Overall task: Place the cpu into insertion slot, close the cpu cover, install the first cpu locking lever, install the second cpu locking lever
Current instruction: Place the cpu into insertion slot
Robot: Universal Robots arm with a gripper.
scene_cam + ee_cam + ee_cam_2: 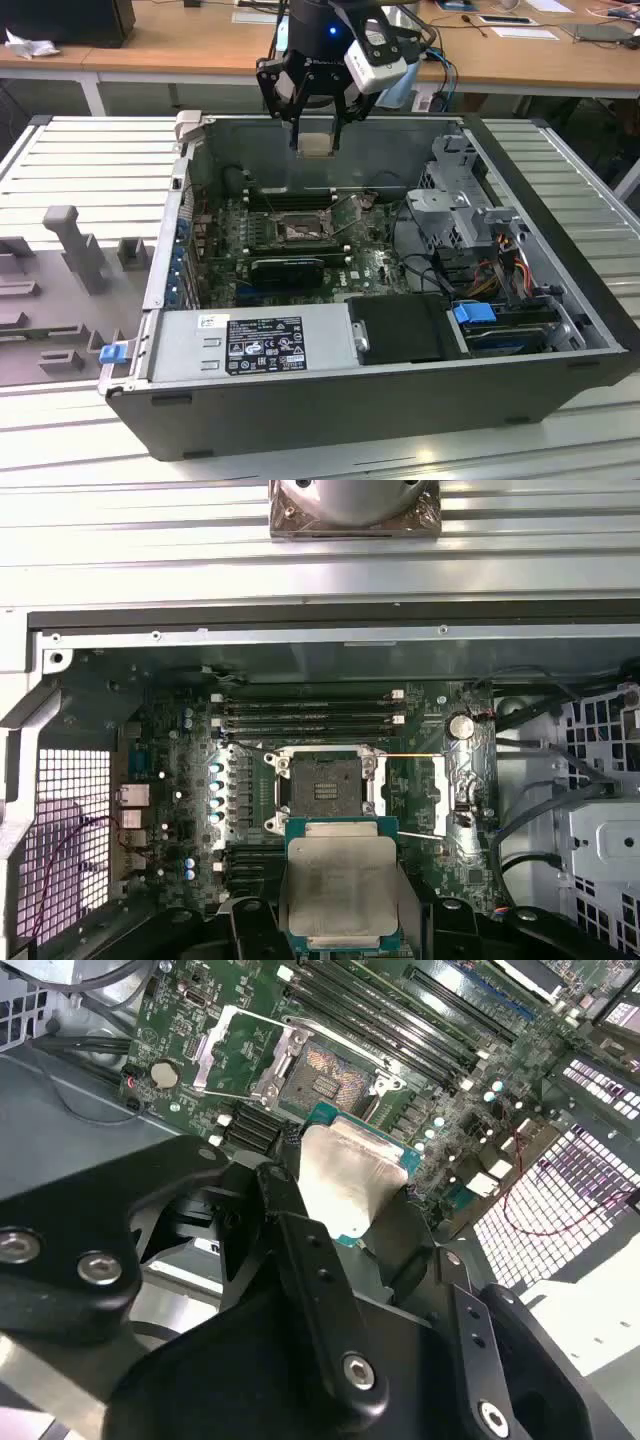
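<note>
Fingers (312, 1255) pinch the cpu (345, 1185) between them, seemingly high above the insertion slot (325, 785).

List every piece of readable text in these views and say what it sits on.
No text can be read.
The white label on the power supply: print too small.
The black label beside it: print too small.
The circuit board: markings too small.
The cpu: no legible marking on its face.

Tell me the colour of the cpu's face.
The cpu is pale beige-silver, green-edged; best in the first wrist view.
</note>
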